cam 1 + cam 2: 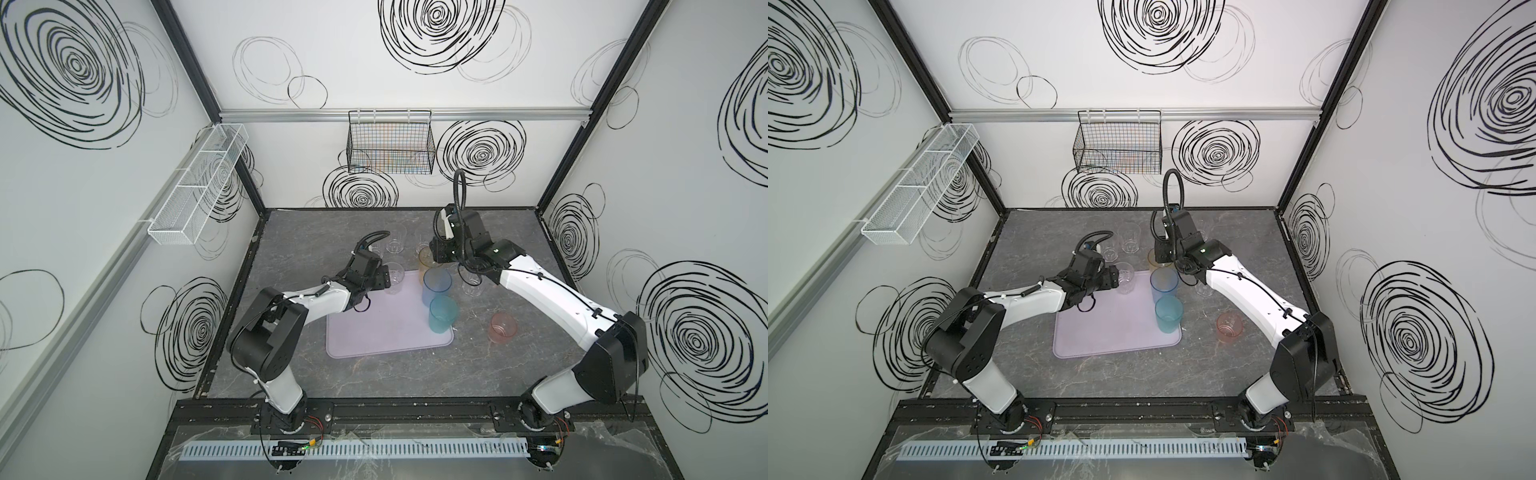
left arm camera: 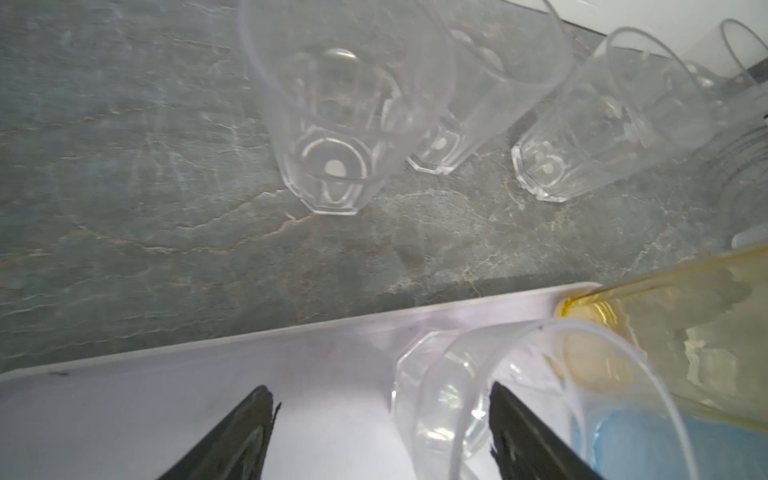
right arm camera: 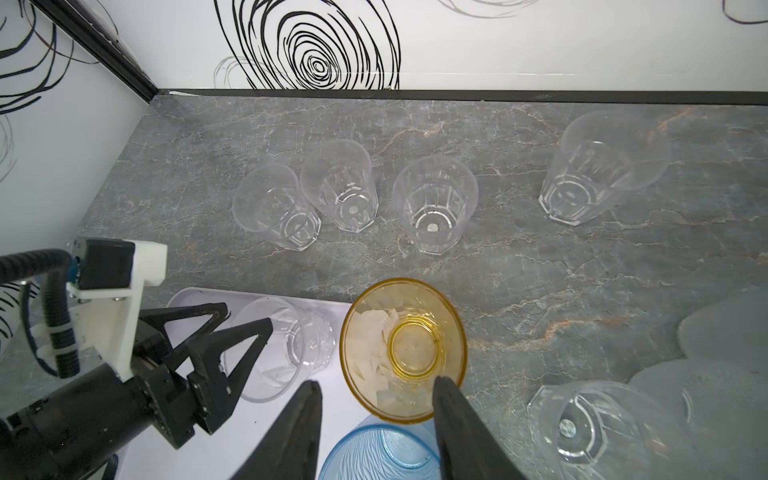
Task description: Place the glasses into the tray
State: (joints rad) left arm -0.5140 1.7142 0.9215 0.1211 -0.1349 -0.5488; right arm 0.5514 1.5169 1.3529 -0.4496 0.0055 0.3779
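Note:
The lilac tray (image 1: 374,332) (image 1: 1100,332) lies mid-table. On its right side stand a tall blue glass (image 1: 436,286) and a teal glass (image 1: 442,313). A short clear glass (image 1: 392,278) (image 2: 453,399) stands near the middle of its far edge. My left gripper (image 2: 380,388) (image 3: 246,318) is open astride that glass's wall, with one finger over or inside its mouth and the other outside. An amber glass (image 3: 403,349) (image 1: 424,258) stands at the tray's far right corner. I cannot tell whether its base is inside the rim. My right gripper (image 3: 376,382) hangs open over its near rim.
Three clear glasses (image 3: 274,208) (image 3: 338,185) (image 3: 434,203) stand in a row behind the tray. Another (image 3: 602,166) stands farther right, and one (image 3: 590,424) under the right arm. A pink glass (image 1: 503,328) stands right of the tray. A black wire basket (image 1: 390,145) and a white mesh basket (image 1: 199,187) hang on the walls.

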